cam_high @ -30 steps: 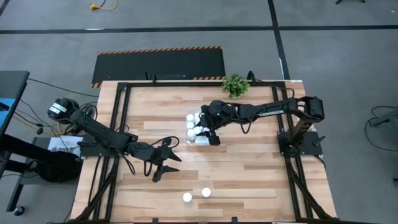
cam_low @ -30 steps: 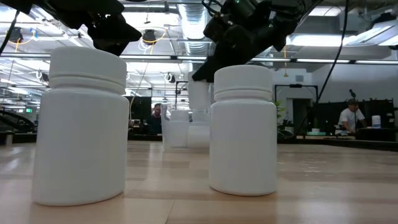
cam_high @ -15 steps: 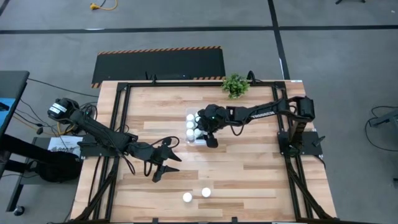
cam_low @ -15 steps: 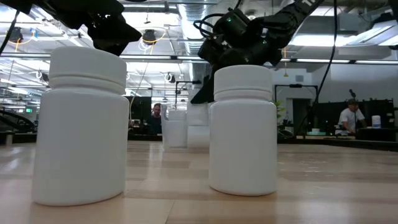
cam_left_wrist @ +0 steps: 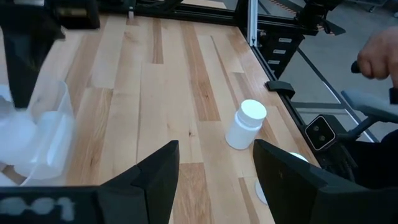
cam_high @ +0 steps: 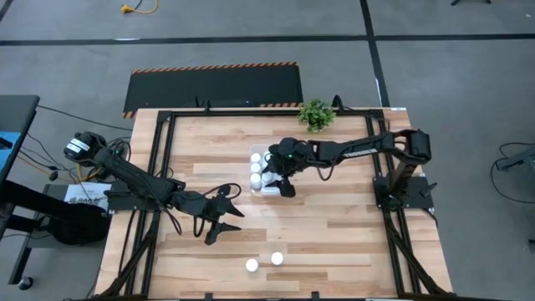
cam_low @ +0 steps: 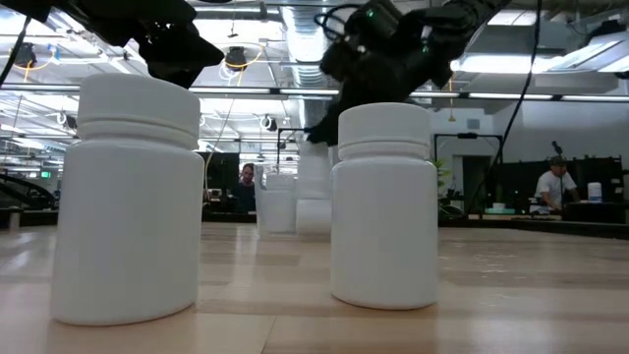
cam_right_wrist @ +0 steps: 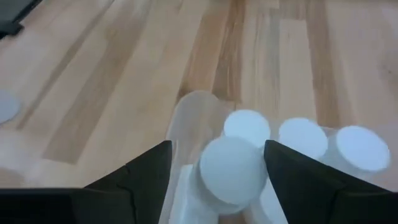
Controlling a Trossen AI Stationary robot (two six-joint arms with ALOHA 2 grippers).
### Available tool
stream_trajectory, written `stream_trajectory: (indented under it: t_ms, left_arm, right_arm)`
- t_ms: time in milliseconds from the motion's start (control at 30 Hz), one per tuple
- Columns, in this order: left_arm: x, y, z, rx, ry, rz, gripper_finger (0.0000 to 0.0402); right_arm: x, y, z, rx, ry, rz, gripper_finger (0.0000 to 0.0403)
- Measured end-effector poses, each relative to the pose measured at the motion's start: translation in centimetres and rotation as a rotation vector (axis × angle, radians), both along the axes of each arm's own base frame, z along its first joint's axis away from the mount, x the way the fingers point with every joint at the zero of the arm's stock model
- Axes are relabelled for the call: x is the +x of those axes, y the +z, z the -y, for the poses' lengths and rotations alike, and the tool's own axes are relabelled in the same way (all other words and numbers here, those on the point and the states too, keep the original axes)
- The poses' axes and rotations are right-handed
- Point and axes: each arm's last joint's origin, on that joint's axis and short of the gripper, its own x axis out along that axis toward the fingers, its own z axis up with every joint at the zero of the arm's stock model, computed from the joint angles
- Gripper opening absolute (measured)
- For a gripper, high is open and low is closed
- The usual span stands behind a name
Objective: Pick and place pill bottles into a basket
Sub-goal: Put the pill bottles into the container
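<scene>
The clear basket (cam_high: 261, 189) stands mid-table with several white pill bottles (cam_high: 256, 167) upright in it; it also shows in the right wrist view (cam_right_wrist: 186, 124). My right gripper (cam_high: 280, 184) hangs over the basket, open, its fingers on either side of one bottle (cam_right_wrist: 231, 169) that stands higher than the others. Two more bottles (cam_high: 252, 265) (cam_high: 277, 259) stand upright on the table near its front edge, large in the low view (cam_low: 128, 197) (cam_low: 384, 206). My left gripper (cam_high: 223, 227) waits open and empty, left of centre, between the basket and those two. My right gripper comes at the bottle's cap (cam_right_wrist: 231, 169) from above, with the cap between its spread fingers. There is a gap on one side, and the other finger (cam_right_wrist: 292, 171) lies close beside the cap. I cannot tell whether it touches.
A small green potted plant (cam_high: 316, 114) stands at the table's far edge. Black frame rails (cam_high: 163, 159) run along the table's sides. A person's hand (cam_left_wrist: 379, 59) shows beyond the table's edge in the left wrist view. Bare wood lies right of the basket.
My right gripper has gone down toward the basket, then come back up a little. The bottle below it, clear above the basket a second ago, now stands lower, among the bottles in the basket.
</scene>
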Motion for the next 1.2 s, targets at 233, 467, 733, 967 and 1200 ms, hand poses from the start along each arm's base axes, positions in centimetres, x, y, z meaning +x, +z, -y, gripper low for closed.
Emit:
stream_trajectory:
  t_ms: [233,467,733,967,1200]
  left_arm:
    - [0.0,0.1,0.0,0.003,0.002,0.008,0.0194]
    - [0.0,0.1,0.0,0.020,-0.006,0.018,0.0194]
    - [0.0,0.1,0.0,0.044,-0.016,0.025,0.0194]
    - [0.1,0.1,0.0,0.046,-0.024,0.030,0.0194]
    - [0.1,0.2,0.0,0.046,-0.025,0.030,0.0194]
  right_arm:
    - [-2.9,4.5,-0.2,-0.051,-0.037,-0.006,0.0250]
    - [-7.2,8.1,-0.8,0.019,-0.101,-0.090,0.0250]
    - [-8.6,7.3,-5.5,0.133,-0.052,-0.245,0.0250]
    - [-7.9,3.7,-11.5,0.153,0.009,-0.291,0.0250]
    - [-7.0,0.6,-17.2,0.055,-0.011,-0.246,0.0250]
